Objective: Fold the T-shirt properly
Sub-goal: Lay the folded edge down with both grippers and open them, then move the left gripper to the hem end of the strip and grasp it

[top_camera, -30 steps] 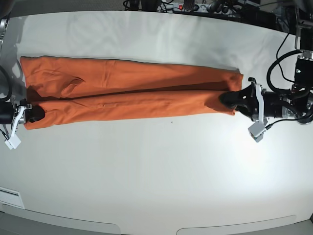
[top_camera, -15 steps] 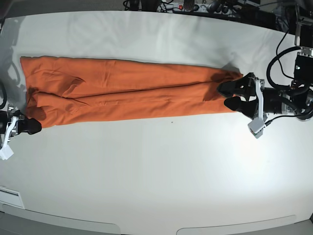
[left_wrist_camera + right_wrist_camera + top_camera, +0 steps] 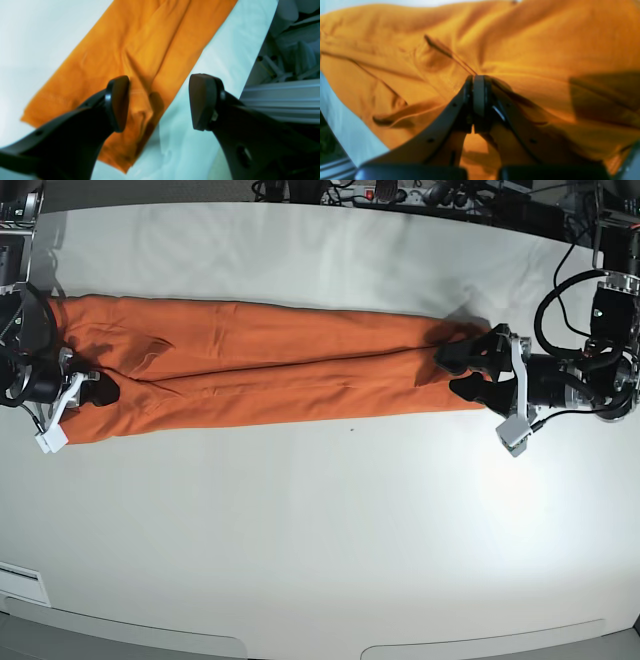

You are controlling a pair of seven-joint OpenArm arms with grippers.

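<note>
I see the thin, soft orange T-shirt folded into a long creased band across the far half of the smooth white table. My left gripper gapes wide, empty, over its right end; my right gripper, fingers pressed together, sits on the left end, fabric grip unclear.
</note>
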